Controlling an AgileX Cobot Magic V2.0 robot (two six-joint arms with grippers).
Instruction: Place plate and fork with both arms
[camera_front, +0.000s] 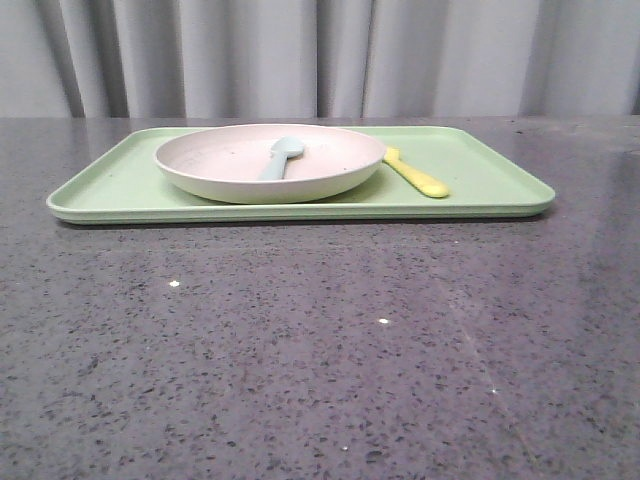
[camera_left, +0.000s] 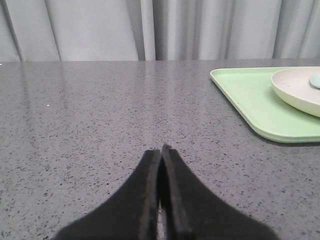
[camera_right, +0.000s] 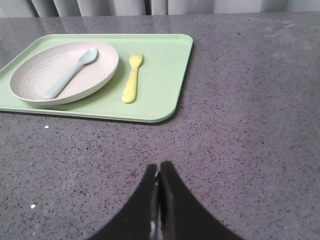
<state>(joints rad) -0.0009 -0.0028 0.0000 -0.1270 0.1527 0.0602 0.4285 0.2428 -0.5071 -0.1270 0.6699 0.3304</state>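
Note:
The cream plate (camera_front: 330, 168) sits on the light-green tray (camera_front: 480, 180) at the far side of the table, with a pale blue-grey spoon (camera_front: 282, 158) lying in it. The yellow fork (camera_front: 418, 174) lies on the tray just right of the plate. In the right wrist view the plate (camera_right: 102, 62), spoon (camera_right: 70, 73) and fork (camera_right: 131, 78) show ahead of my right gripper (camera_right: 158, 167), which is shut and empty over bare table. My left gripper (camera_left: 161, 149) is shut and empty, left of the tray (camera_left: 250, 97); the plate's edge (camera_left: 295, 92) shows there. Neither gripper shows in the front view.
The dark speckled stone table (camera_front: 320, 340) stretches in front of the tray. A grey curtain (camera_front: 320, 55) hangs behind the table's far edge.

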